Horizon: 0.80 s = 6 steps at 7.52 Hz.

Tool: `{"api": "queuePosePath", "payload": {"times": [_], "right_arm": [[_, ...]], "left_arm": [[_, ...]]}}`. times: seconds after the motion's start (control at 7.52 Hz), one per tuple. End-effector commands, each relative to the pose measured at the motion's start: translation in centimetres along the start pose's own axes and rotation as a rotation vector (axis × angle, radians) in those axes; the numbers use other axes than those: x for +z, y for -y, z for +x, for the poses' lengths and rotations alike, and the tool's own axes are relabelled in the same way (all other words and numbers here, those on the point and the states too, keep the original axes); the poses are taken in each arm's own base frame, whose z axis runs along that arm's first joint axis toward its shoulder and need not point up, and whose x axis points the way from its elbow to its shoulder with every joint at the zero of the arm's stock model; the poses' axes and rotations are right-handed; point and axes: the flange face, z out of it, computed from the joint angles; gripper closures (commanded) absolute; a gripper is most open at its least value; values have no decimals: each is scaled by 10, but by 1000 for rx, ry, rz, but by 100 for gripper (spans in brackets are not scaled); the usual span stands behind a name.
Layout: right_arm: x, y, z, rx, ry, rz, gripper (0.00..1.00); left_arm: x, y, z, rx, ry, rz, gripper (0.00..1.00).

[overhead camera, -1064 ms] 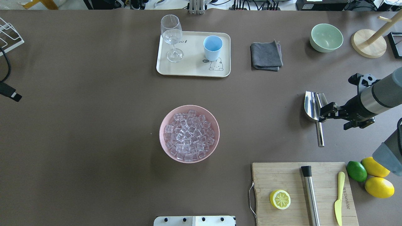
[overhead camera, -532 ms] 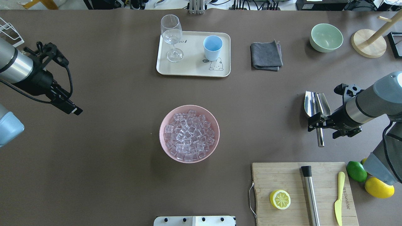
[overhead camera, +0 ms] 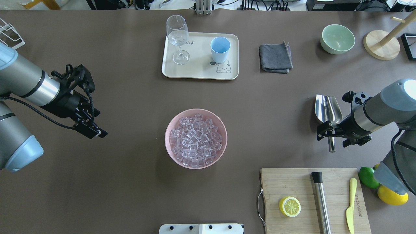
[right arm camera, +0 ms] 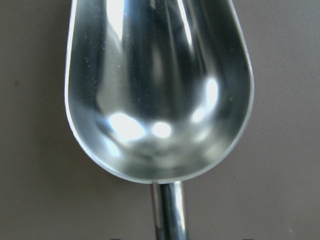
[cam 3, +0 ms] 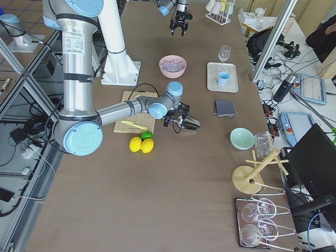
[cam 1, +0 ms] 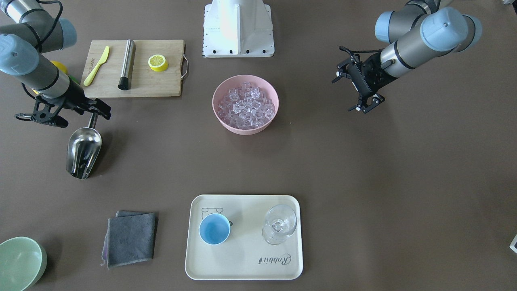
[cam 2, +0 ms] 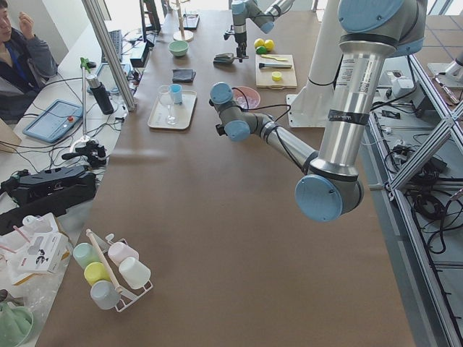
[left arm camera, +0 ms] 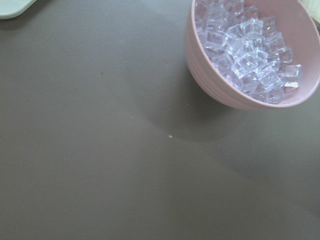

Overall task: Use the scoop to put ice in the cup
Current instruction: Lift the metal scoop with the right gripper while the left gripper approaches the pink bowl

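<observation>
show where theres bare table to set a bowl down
Bare: between the pink bowl and the tray; also the stretch on the bowl's left-arm side, though the left pincer hovers there. Crowded: the right-arm side, with scoop, cutting board.

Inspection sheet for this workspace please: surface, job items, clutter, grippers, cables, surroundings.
Surface: brown table, one tiny speck by the pink bowl.
Job's things: ice heaped in pink bowl; cup empty on tray; scoop empty, lying on table.
Clutter: wine glass on tray; grey cloth; green bowl; cutting board with lemon half, steel cylinder, yellow knife; lemons, lime beside it.
Grippers: left gripper open, empty; right gripper at scoop handle, grip unclear.
Cables: black cable looped on left wrist.
Surroundings: person seated by table end; cluttered benches.
</observation>
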Motion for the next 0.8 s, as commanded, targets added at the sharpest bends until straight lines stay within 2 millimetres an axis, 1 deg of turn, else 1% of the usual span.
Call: {"api": "queuePosePath", "payload": {"times": [0.0,0.13,0.27,0.4,0.53,0.67], "right_arm": [[1,0,-3,-7,2,-7,100],[3,1,-1,-12,-2,-10,100],[3,-2,4,-15,-5,-16,100],[-4,-5,-1,-28,9,-20,100],[-24,-10,-9,-33,11,-18,100],[-51,-15,-21,-96,0,0,100]], "left_arm": [[-7,13,15,89,-13,69,2],[-10,15,19,135,-19,109,2],[-12,12,20,166,-19,137,2],[-13,11,22,187,-23,154,2],[-10,4,19,173,-21,141,2],[-14,1,14,164,-13,140,2]]}}
